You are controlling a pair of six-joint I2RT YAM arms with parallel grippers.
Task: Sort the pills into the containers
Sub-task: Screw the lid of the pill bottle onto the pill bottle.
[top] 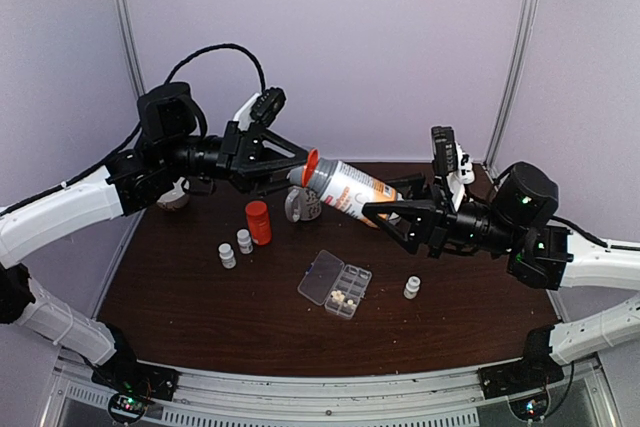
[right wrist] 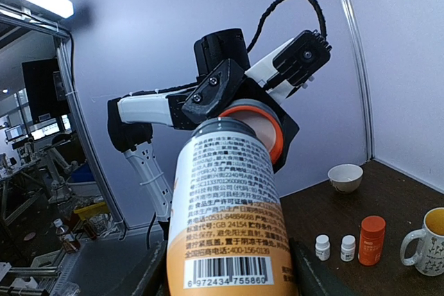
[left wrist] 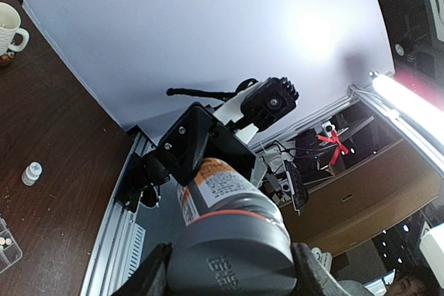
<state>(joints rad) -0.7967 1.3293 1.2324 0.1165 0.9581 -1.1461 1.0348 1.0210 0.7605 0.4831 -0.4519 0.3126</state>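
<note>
The right arm has the big bottle point(top: 345, 189), and the left its removed cap, up in the air over the back half of the table point(top: 200, 317). The bottle's lying tilted between them, open end toward the left arm. The left gripper point(top: 303, 171) is clamped around the grey, orange-rimmed cap point(left wrist: 232, 258), one finger on each side. The right gripper point(top: 392, 203) is clenched on the labelled body down near the base, with the barcode facing its wrist cam.

The box point(top: 358, 279) sits on the table roughly mid-way across, nearer to the arm bases than the bottle and well apart from both grippers. Its clear lid point(top: 320, 278) is flipped open to the left. The pills point(top: 343, 298) are a small whitish cluster in one compartment at the near end. I can't make out the other compartments well enough to say anything.

Other stuff:
- An orange vial point(top: 258, 222) stands upright left of the box.
- Two small white bottles point(top: 245, 241) stand just beside the vial.
- A third white bottle point(top: 411, 288) stands near the box's right side.
- A mug point(top: 300, 205) sits on the table by the bottle's open end.
- A bowl point(top: 172, 197) is at the far left, partly hidden by the left arm.
</note>
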